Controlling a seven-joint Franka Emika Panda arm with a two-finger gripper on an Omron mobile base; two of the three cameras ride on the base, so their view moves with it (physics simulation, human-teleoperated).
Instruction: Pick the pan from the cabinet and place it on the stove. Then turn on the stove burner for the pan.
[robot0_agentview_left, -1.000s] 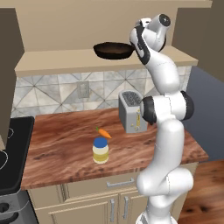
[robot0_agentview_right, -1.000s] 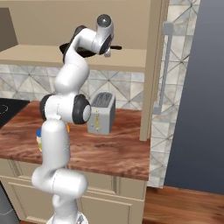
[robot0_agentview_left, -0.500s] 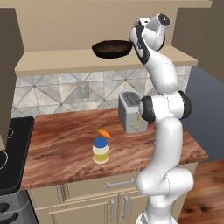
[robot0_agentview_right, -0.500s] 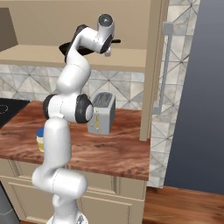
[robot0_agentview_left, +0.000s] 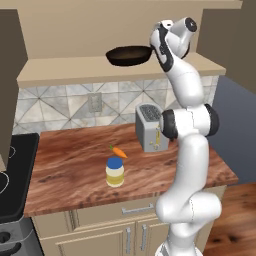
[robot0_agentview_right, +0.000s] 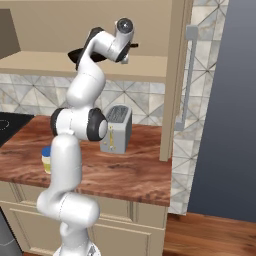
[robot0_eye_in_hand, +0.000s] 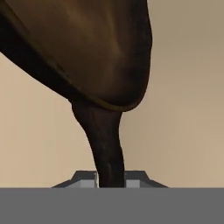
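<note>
The pan (robot0_agentview_left: 128, 55) is held just above the open shelf of the cabinet (robot0_agentview_left: 115, 70), high above the wooden counter (robot0_agentview_left: 75, 165). It is upright, bowl to the left, with its handle pointing right toward the raised arm.

The gripper (robot0_eye_in_hand: 111, 180) is at the handle end of the pan, level with the shelf. In the hand view the handle runs down from the dark bowl and passes directly between the two finger tips, which stand close against it on either side with no visible gap. The jaws are nearly closed and clamped on the handle. In the left base view the hand meets the pan at the right edge of its rim; the fingertips themselves are hidden behind the wrist there. In the right base view the pan (robot0_agentview_right: 80, 53) shows as a dark shape just left of the arm's upper link, still over the shelf.

On the counter below, a toaster (robot0_agentview_left: 150, 128) stands near the arm's elbow. A small jar with a blue lid (robot0_agentview_left: 115, 172) stands nearer and to the left, with a carrot (robot0_agentview_left: 118, 151) just behind it. The stove (robot0_agentview_left: 12, 175) lies at the far left edge of the counter, well apart from the pan.
</note>
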